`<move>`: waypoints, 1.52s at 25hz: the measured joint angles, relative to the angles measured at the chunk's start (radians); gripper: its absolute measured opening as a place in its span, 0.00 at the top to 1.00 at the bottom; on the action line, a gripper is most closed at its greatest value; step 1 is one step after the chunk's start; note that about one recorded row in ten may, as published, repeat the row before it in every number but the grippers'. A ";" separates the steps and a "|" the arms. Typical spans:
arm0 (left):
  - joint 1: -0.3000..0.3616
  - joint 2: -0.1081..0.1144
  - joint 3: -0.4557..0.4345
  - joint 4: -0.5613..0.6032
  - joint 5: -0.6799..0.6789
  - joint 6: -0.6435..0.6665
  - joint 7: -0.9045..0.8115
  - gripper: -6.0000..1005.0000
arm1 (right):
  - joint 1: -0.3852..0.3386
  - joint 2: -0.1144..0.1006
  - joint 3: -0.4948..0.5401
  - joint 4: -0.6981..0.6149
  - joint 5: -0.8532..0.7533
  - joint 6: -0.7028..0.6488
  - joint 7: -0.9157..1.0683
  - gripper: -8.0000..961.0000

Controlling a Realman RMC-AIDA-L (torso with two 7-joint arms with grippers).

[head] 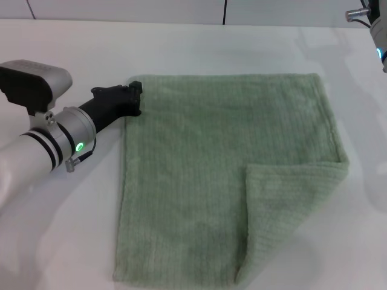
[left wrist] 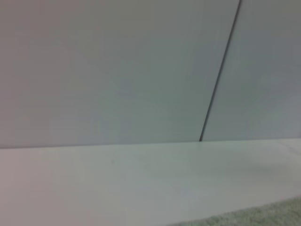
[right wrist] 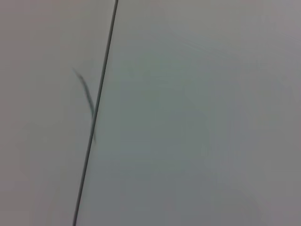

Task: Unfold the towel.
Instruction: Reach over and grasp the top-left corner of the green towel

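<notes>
Smooth white table (head: 199,48), glossy enough to carry soft reflections, backed by pale wall panels (head: 121,9) split by thin dark seams (head: 225,12).

Spread flat across the middle of the table: the towel (head: 199,175), pale sage-green terry cloth, fuzzy, ribbed with fine parallel lines, hemmed along the edges. Roughly square in outline, yet not fully open: near right corner (head: 290,211) doubled back over the body in a triangular flap, its folded edge running diagonally from the right side down to the near hem.

Left gripper (head: 134,98) low at the towel's far left corner, black, blocky, mounted on a silver wrist with black bands and a green indicator light (head: 79,146). Tips right at the cloth's corner; cannot tell from the head view whether open or clamped, nor whether any cloth sits between them.

Right arm (head: 375,24) only a sliver at the far right edge of the head view, raised well apart from the towel, with a blue-green light; gripper itself out of sight.

Left wrist view: mostly wall panel and 1 slanted dark seam (left wrist: 221,70), a band of white table below it, and a thin strip of fuzzy green towel (left wrist: 263,214) at the nearest edge, none of the arm's own fingers.

Right wrist view: only grey-white panel, 1 dark seam (right wrist: 96,113) and a faint scuff mark (right wrist: 84,92) beside it; no towel, no table.
</notes>
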 joint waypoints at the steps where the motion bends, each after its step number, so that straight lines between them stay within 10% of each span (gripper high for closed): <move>1: -0.002 0.001 0.021 0.013 0.000 -0.027 -0.007 1.00 | 0.000 0.000 0.000 0.000 0.000 0.000 0.000 0.19; 38: -0.009 0.000 0.069 0.042 0.002 -0.126 -0.009 1.00 | 0.006 -0.002 -0.003 -0.001 -0.008 0.013 0.001 0.19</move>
